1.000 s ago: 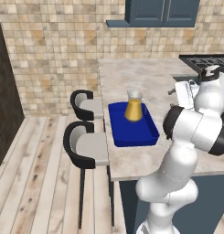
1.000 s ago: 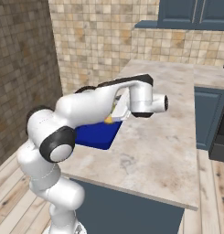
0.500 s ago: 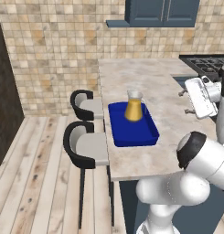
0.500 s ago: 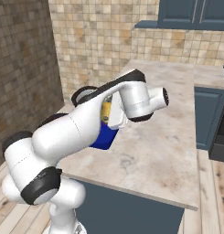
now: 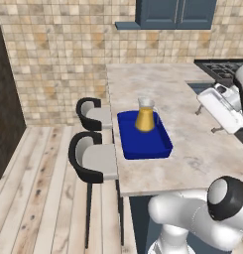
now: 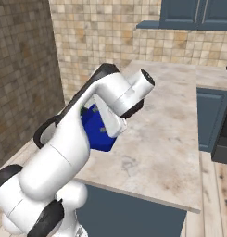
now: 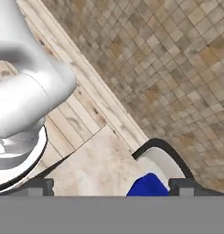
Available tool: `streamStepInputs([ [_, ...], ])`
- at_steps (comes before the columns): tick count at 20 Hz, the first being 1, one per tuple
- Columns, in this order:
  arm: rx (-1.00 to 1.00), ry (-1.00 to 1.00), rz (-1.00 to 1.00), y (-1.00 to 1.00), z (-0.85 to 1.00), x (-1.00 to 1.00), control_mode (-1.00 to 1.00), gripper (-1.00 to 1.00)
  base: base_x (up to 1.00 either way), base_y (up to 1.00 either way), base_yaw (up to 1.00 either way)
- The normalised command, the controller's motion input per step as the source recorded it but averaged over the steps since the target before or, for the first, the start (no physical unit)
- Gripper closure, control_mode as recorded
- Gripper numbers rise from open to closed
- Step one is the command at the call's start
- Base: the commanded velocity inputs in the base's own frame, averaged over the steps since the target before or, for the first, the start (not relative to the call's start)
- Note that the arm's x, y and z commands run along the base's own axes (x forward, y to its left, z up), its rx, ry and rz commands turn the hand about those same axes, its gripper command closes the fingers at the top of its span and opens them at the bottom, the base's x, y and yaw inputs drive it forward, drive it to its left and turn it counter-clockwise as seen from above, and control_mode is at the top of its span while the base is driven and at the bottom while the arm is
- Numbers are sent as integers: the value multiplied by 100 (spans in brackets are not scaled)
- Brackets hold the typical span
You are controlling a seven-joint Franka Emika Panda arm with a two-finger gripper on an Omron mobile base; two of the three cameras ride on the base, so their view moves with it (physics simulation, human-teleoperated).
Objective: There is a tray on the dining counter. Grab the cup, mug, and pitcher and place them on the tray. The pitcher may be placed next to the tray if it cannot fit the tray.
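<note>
Blue tray (image 5: pixel 143 141) sits on the beige counter (image 5: pixel 192 144) beside two stools (image 5: pixel 93 158), with the pitcher (image 5: pixel 146 114) upright on its far end. Gripper (image 5: pixel 205 120) hovers right of it, jaws spread wide, empty.

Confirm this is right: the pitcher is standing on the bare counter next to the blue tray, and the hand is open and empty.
Not quite. The pitcher stands on the tray, near its far end, not on the bare counter beside it; the left base view shows this. The rest holds: the hand is open and empty.
</note>
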Motion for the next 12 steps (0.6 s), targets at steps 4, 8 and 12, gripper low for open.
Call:
streamStepInputs([
  [4,-30,-6,34,1,0,-35,-100,-100,0,0,0],
  [8,-25,-1,31,0,0,-31,-100,-100,0,0,0],
  [12,0,0,0,0,0,0,100,-100,-46,-11,14],
])
